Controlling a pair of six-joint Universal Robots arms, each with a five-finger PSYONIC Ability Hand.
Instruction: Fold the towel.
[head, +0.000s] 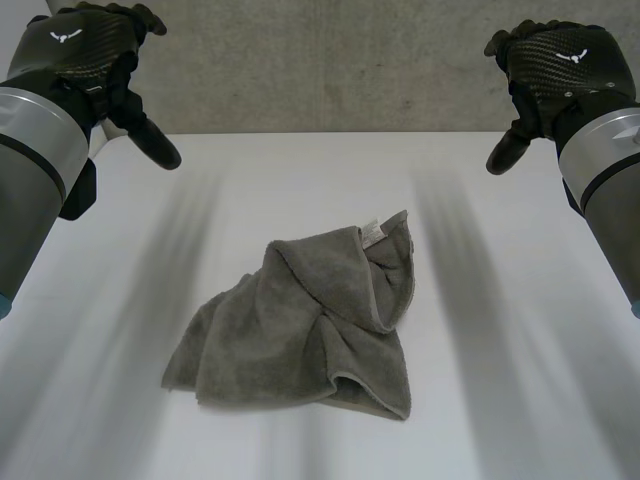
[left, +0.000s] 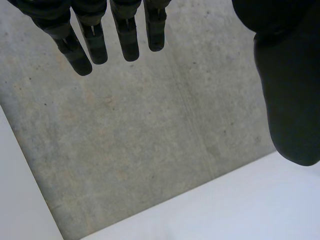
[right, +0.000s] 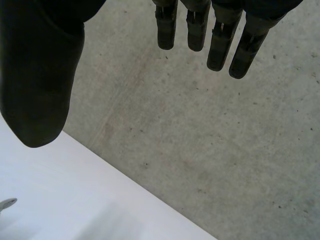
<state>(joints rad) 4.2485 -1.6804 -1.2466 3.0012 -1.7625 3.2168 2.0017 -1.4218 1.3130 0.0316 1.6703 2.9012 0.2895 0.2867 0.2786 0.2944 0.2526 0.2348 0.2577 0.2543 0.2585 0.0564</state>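
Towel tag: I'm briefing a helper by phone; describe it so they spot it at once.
On the white table lies one crumpled grey towel, near the middle. At its far corner, away from the robot, sits the small tag: the only pale patch on the grey cloth.

No words or numbers legible anywhere. Small pale tag at the far edge of the towel; print too small to read. White winged emblem, no lettering, on back of left hand; the same mark on right hand. Both hands beyond the towel.
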